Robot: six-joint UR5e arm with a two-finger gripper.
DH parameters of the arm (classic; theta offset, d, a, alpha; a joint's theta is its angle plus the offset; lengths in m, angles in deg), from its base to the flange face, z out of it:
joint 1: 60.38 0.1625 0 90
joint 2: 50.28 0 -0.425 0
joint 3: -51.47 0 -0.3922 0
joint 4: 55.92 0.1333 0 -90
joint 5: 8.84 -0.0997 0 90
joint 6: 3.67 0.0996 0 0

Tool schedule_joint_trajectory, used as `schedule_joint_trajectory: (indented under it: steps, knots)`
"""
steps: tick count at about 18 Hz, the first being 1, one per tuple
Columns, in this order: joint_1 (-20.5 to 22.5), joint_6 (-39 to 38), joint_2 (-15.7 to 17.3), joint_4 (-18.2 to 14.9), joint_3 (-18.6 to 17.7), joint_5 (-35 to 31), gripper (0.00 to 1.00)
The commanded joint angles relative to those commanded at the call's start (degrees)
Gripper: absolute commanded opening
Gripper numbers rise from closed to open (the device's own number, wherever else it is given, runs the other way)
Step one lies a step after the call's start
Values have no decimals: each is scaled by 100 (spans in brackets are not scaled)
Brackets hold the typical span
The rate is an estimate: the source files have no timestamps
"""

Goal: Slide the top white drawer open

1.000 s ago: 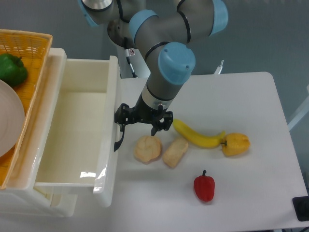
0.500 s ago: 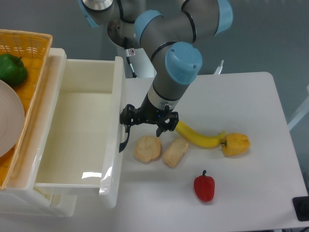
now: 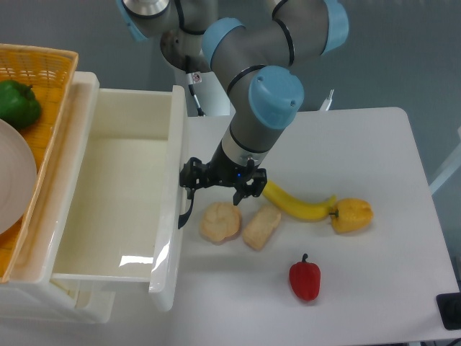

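At the table's left edge, the top white drawer (image 3: 115,194) stands pulled well out of its cabinet, its tray bare inside, evidently drawn by its curved black handle (image 3: 186,210). One gripper (image 3: 222,182) sits at that handle; its fingers are open and do not clench it. On top rests one wicker basket (image 3: 43,79). Right of the drawer lie one banana (image 3: 294,204), two bread pieces (image 3: 238,223), one yellow pepper (image 3: 352,215) and one red pepper (image 3: 305,280).
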Motion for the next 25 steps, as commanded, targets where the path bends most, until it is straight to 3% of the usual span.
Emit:
schedule_joint_trajectory:
  steps: [11, 16, 18, 22, 25]
  knots:
    - [193, 35, 61, -202, 0, 299, 100]
    - [255, 96, 97, -62, 131, 264, 100]
    - [351, 402, 79, -53, 333, 255, 100]
    - [439, 1422, 70, -44, 325, -42, 100]
    - [466, 1643, 70, -1, 343, -263, 100]
